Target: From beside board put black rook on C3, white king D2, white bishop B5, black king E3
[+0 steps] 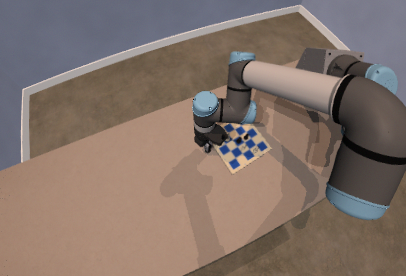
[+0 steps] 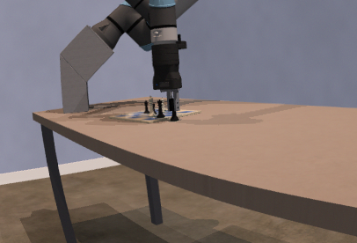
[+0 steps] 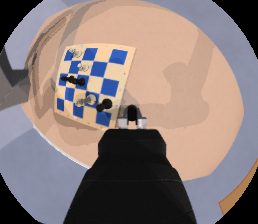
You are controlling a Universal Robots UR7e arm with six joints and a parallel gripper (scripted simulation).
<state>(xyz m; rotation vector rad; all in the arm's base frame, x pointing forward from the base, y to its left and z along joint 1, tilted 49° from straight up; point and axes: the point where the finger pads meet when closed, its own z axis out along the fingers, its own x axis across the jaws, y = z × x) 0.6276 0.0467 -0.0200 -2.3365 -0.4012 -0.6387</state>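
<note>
The gripper point(image 1: 207, 146) point(image 2: 174, 106) point(image 3: 132, 121) is shut on a tall black piece point(image 2: 174, 117) point(image 3: 132, 112), which looks like the black king. That piece stands upright on the table just beside the board point(image 2: 189, 112) point(image 3: 131, 56). On the board, a black piece point(image 2: 160, 108) point(image 3: 104, 105) stands nearest the gripper. More black shapes point(image 3: 73, 79) stand further in. Pale pieces point(image 3: 91, 99) point(image 3: 83, 67) point(image 3: 76, 52) also stand on the board. Which of these are the rook, white king and white bishop is too small to tell, and the edge letters are unreadable.
The table point(image 1: 110, 190) point(image 2: 264, 145) carries the board near the arm's base point(image 2: 75, 84). Several pieces stand close to the gripper on its board side. No other loose piece shows beside the board. The arm's shadows cross the table.
</note>
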